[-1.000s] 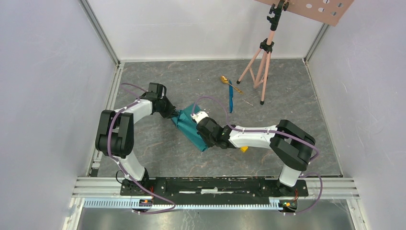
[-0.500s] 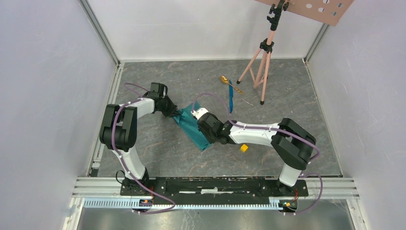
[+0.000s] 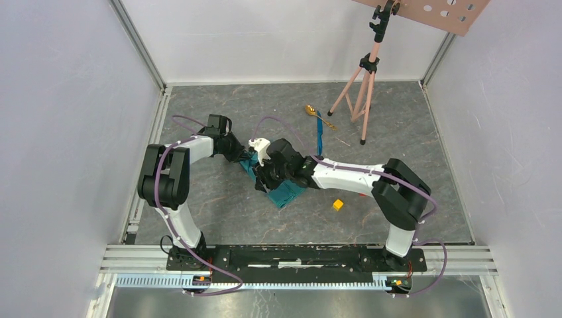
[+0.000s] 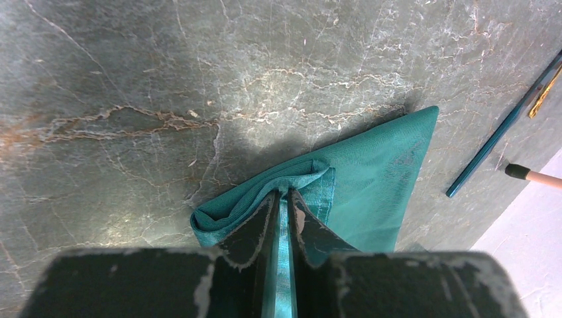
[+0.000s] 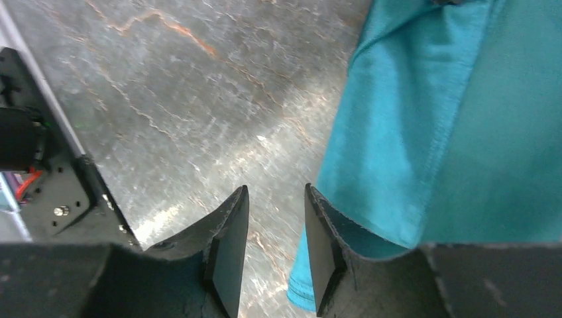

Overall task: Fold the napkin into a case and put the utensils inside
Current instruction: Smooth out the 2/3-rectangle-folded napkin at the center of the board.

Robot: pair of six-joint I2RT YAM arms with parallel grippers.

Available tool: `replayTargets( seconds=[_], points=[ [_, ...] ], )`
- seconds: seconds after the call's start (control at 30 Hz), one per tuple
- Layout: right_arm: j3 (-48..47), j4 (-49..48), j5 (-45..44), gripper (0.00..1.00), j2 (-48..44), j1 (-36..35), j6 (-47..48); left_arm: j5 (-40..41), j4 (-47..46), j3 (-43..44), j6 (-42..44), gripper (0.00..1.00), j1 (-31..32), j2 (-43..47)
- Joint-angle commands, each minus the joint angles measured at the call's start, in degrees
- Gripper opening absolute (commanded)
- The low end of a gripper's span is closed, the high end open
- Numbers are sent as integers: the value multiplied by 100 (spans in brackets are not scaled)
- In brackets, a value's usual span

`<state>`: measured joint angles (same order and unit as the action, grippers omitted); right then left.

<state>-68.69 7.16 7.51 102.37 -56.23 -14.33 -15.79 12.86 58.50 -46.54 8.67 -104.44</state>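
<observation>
The teal napkin (image 3: 286,194) lies folded into a narrow strip on the grey floor, between the two arms. My left gripper (image 3: 242,158) is shut on its far-left folded end; in the left wrist view the fingers (image 4: 283,193) pinch a thin layer of the napkin (image 4: 381,165). Over the middle of the strip, my right gripper (image 3: 266,177) stands open. The right wrist view shows bare floor between its jaws (image 5: 275,193), and the napkin (image 5: 450,126) lies just beside the right finger. The gold spoon (image 3: 310,110) and the blue knife (image 3: 319,136) lie together farther back.
A pink tripod (image 3: 363,89) stands at the back right, one foot close to the utensils. A small yellow cube (image 3: 338,205) sits on the floor in front of the right forearm. White walls close in the left, right and back sides. The blue knife (image 4: 502,129) shows at the right edge of the left wrist view.
My right gripper has opened, let go of the napkin and swung left and back over the strip. The yellow cube stayed in view. The left gripper has kept its hold.
</observation>
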Motion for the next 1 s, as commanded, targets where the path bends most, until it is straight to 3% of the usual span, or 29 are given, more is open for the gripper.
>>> replayTargets(
  seconds=[0.0,0.23,0.33,0.77,0.97],
  points=[
    [433,-1333,1483,39,222,319,-478,230,61,-120,421,16,-60,-67],
    [1449,-2739,2800,36,437,713,-1090,213,24,-146,444,16,-67,-134],
    [1773,-3127,2951,37,482,766,-1221,182,10,-146,451,16,-67,-180],
    [3202,-3379,3014,39,-17,956,-1077,195,89,-42,573,15,-150,-250],
    [3371,-2820,2936,40,-604,1020,-885,117,178,28,633,15,-154,-116]
  ],
)
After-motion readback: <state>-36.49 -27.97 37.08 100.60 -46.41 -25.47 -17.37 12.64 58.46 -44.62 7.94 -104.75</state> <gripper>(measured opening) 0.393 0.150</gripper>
